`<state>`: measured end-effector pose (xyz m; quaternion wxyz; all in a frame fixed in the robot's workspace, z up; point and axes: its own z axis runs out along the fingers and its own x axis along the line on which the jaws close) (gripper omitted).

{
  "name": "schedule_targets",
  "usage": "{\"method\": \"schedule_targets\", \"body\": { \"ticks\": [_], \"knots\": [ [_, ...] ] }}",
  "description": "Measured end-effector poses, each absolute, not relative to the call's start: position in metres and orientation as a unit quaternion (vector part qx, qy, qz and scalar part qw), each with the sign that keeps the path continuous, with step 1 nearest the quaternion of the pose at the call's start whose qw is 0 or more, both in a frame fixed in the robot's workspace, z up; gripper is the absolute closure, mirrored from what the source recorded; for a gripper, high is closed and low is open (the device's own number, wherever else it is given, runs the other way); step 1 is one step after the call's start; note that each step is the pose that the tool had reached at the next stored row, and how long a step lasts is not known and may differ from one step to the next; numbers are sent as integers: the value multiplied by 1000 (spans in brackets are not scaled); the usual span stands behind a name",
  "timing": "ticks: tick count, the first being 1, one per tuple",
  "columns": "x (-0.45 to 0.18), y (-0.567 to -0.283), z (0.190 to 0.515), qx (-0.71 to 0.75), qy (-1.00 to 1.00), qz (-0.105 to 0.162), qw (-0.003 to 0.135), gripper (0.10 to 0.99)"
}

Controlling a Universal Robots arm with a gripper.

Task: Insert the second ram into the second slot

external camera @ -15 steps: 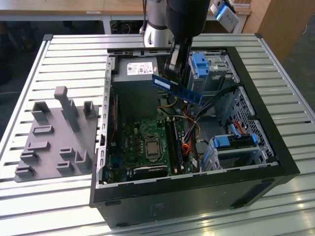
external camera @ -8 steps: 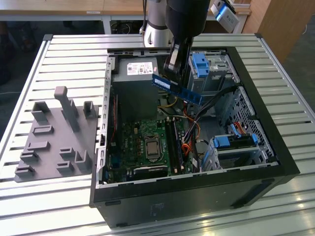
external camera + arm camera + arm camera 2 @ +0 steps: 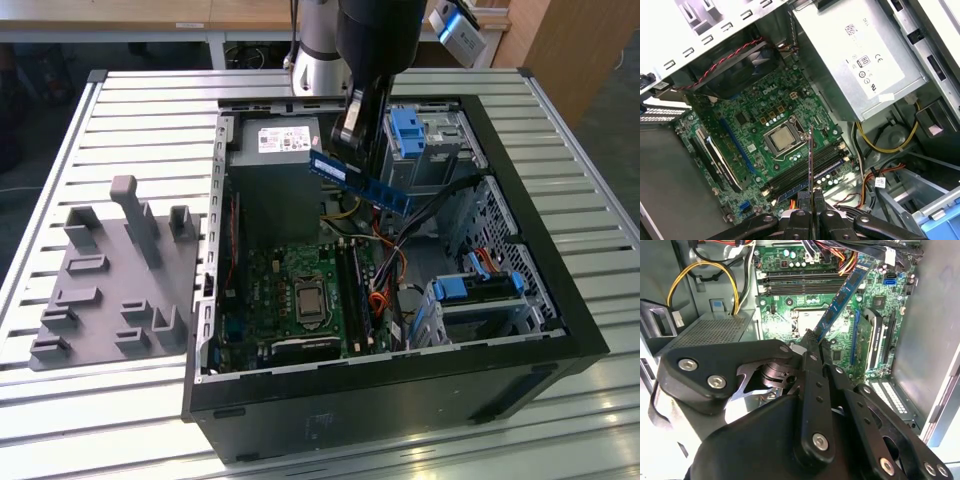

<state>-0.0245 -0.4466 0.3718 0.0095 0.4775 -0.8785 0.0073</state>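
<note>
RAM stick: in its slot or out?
Out. The gripper is shut on the second ram, holding it in the air above the motherboard, clear of the memory slots.

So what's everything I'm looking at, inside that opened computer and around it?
Slatted metal table: one, pale grey, under everything.
Open metal computer case: one, black, on the table.
Moulded plastic fixture tray: one, grey, exterior view's left of the case.
Printed-circuit motherboard: one, green, inside the case.
Boxy metal power supply: one, grey, beside the motherboard.
Plastic drive-bay tabs: two, bright blue, case's exterior-view right side.
Thin flat circuit-board memory stick: one, dark blue, held over the motherboard, unseated.
Robot gripper: one, black, shut on the memory stick.
</note>
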Motion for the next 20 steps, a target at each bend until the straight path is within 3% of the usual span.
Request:
{"method": "schedule_targets", "body": {
  "ticks": [20],
  "knots": [
    [-24, -447, 372, 453, -892, 7, 10, 945]
  ]
}}
